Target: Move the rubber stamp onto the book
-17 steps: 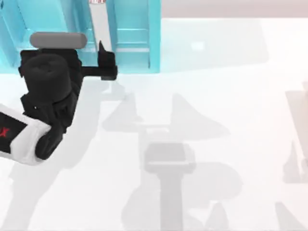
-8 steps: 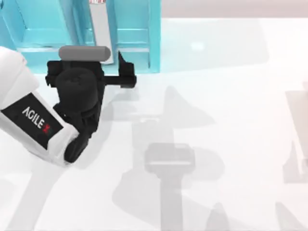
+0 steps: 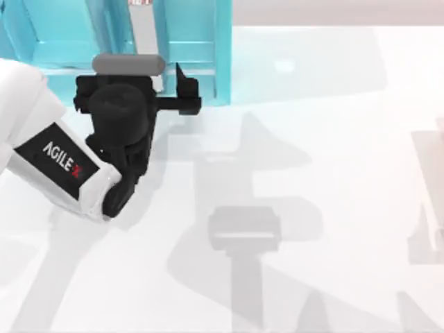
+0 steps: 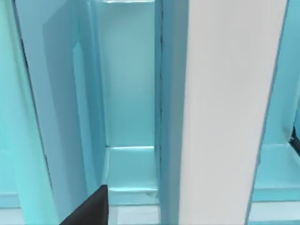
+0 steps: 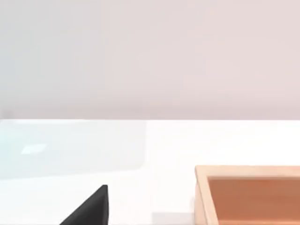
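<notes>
Teal shelf unit point(image 3: 194, 41) occupies the counter's far-left corner. The book point(image 4: 225, 112) stands upright inside it between dividers, white page edges facing outward. My left tool point(image 3: 166, 80) hovers just before that slot; I cannot tell how wide it stands. A red-and-white scrap point(image 3: 139, 2) above the book may be the rubber stamp, but too little shows to be sure. I judge this the reaching step. Next comes squaring up on the book without clipping a divider. My right tool point(image 5: 89, 208) idles beside a wooden box point(image 5: 248, 194).
</notes>
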